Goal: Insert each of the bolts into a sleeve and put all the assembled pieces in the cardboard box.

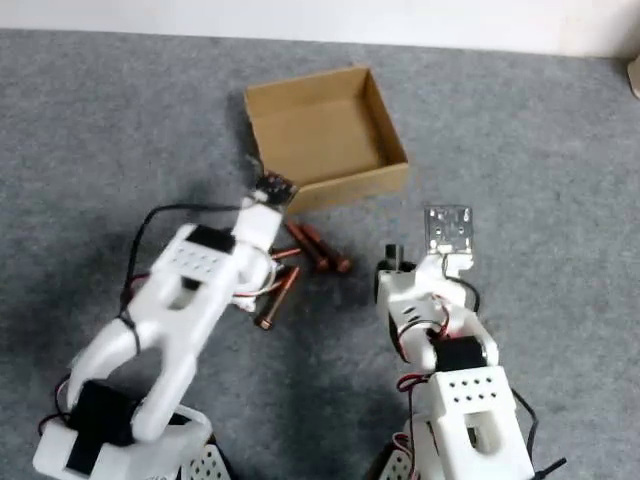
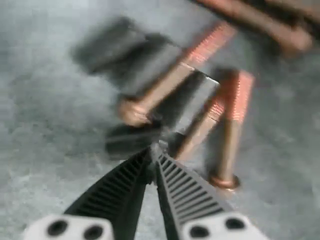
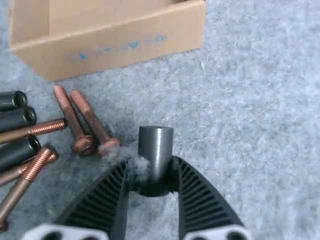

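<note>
Operator: Where's the sleeve (image 3: 156,142), and how will it handle?
Observer: Upright, clamped in the right end effector (image 3: 151,169), near loose bolts (image 3: 82,122) and cardboard box (image 3: 115,45) on the desk (image 3: 260,100). Likely rigid, dense, slick; grip mid-barrel. Left end effector (image 2: 152,148) closed tip to tip.

surface: table (image 1: 560,150), grey carpet-like cover | on it: open cardboard box (image 1: 352,187) toward far side | two bolts (image 3: 93,122) side by side, just in front of box | more bolts (image 3: 32,173) + dark sleeves (image 3: 15,119) bunched beside them, lying flat
</note>
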### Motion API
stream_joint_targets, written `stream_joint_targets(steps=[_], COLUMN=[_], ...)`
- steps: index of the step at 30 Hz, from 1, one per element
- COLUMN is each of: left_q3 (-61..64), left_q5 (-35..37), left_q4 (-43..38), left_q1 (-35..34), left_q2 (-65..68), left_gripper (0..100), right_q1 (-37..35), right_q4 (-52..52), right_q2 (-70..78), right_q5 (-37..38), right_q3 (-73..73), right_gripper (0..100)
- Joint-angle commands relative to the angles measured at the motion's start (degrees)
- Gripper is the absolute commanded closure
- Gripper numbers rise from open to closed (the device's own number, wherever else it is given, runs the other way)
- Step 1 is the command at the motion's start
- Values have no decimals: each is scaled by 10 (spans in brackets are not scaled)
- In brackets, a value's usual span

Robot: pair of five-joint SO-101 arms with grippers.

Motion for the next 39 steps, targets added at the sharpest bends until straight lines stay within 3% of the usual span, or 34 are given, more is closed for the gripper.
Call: stream_joint_targets(steps=[1,6,13,21,26,31,39], left_q3=[-54,-56,-55,-87,-97,-94,-95], left_q5=[91,268,310,521,616,653,650], left_q4=[18,16,18,9,-55,-102,-184], left_q1=[15,19,106,121,131,122,111], left_q2=[7,7,7,10,7,14,12], left_gripper=[989,993,994,990,990,990,989], right_q1=[5,5,6,6,6,7,8], right_q4=[-18,-44,-54,-55,-81,-92,-104], right_q2=[-11,-12,-10,-13,-13,-13,-11], right_q5=[11,11,11,11,11,11,11], right_q3=[-4,1,2,15,29,36,36], right_gripper=[995,995,995,995,995,995,995])
